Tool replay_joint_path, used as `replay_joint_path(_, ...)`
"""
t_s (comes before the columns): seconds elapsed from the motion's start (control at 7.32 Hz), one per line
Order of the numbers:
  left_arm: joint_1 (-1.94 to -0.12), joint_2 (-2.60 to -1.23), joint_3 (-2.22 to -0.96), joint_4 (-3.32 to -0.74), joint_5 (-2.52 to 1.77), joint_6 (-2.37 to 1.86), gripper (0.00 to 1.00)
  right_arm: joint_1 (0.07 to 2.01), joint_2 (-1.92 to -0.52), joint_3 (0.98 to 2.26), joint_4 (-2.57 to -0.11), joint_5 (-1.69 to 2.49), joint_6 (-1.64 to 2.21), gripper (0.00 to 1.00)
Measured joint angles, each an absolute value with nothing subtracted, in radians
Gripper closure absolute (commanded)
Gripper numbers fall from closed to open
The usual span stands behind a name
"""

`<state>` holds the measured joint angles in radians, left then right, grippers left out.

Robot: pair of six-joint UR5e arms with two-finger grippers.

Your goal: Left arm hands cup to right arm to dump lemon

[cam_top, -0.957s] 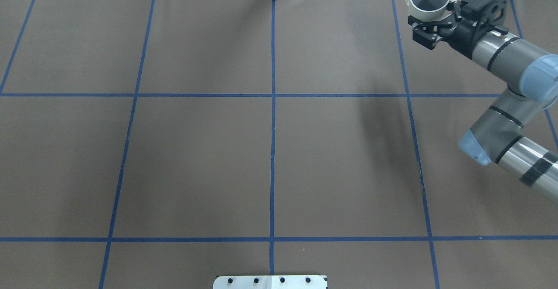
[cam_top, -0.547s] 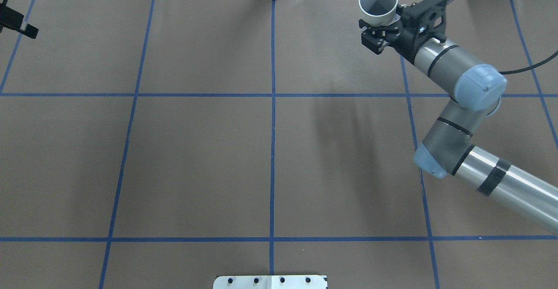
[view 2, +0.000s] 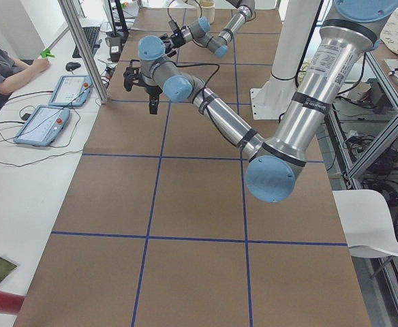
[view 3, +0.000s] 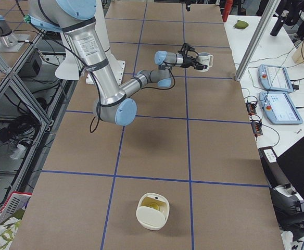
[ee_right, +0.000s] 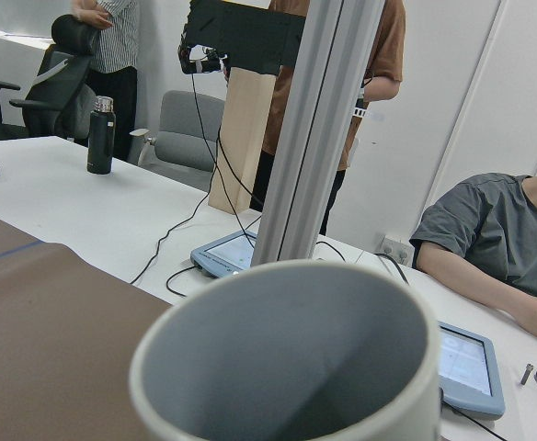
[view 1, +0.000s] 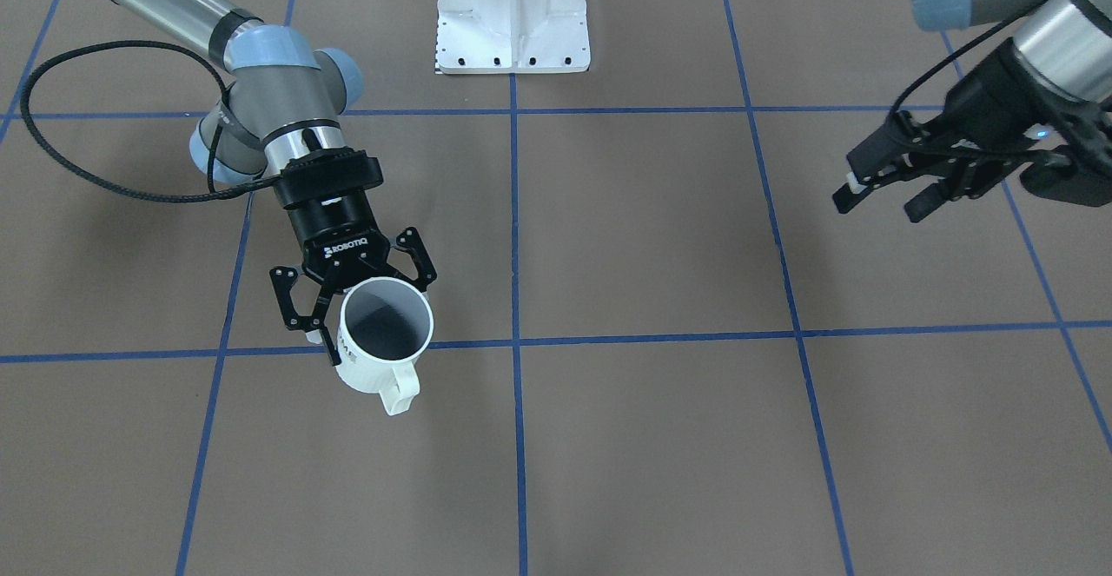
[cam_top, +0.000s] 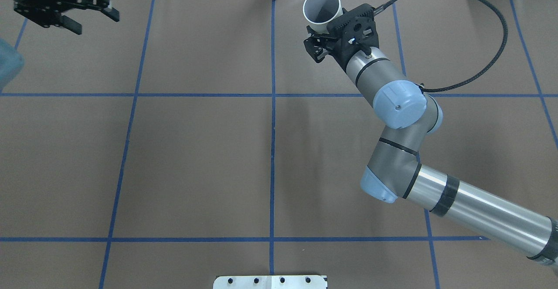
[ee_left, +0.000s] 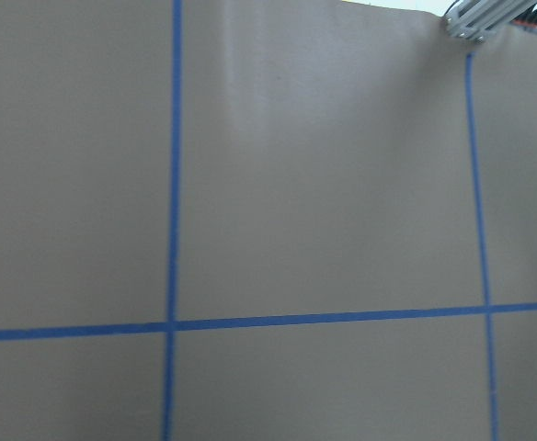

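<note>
My right gripper [view 1: 363, 308], lettered ROBOTIQ, is shut on the white cup [view 1: 382, 337], which it holds mouth-up above the table with the handle toward the operators' side. Overhead, the cup [cam_top: 321, 8] hangs near the far edge, just right of the centre line, in front of the right gripper [cam_top: 320, 40]. Its grey inside [ee_right: 287, 358] looks empty. My left gripper [view 1: 877, 189] is open and holds nothing; overhead the left gripper [cam_top: 74, 14] is at the far left corner, well apart from the cup. The lemon [view 3: 153, 204] shows faintly inside a white container [view 3: 153, 219].
That white container stands at the table's right end. The white robot base [view 1: 512, 20] is at the near middle. A metal post [view 3: 256, 41] and tablets [view 3: 277, 78] line the far white bench, where a person [view 2: 1, 61] sits.
My right arm has carried the cup leftwards along the far edge, from the right corner to near the centre line. The left gripper has come into view at the far left.
</note>
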<state>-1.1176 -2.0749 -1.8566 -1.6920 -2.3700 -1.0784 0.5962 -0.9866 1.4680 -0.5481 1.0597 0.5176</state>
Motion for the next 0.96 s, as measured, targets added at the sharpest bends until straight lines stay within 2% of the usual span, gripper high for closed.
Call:
replay_joint_path(0.41, -1.037, -2.225, -1.781, -1.696, -2.304, -1.268, 0.0, 0.588, -0.869, 1.457, -0.746, 1.048, 0.579, 1.0)
replay_joint_path(0.82, -1.015, -2.351, -1.617, -1.76, -2.3, -1.302, 0.0, 0.579, -0.76, 1.361, -0.775, 1.049, 0.616, 1.0)
replay_joint_path(0.96, -1.012, -2.398, -1.529, -1.829, -2.3, -1.34, 0.07, 0.572, -0.74, 1.342, -0.776, 1.048, 0.623, 1.0)
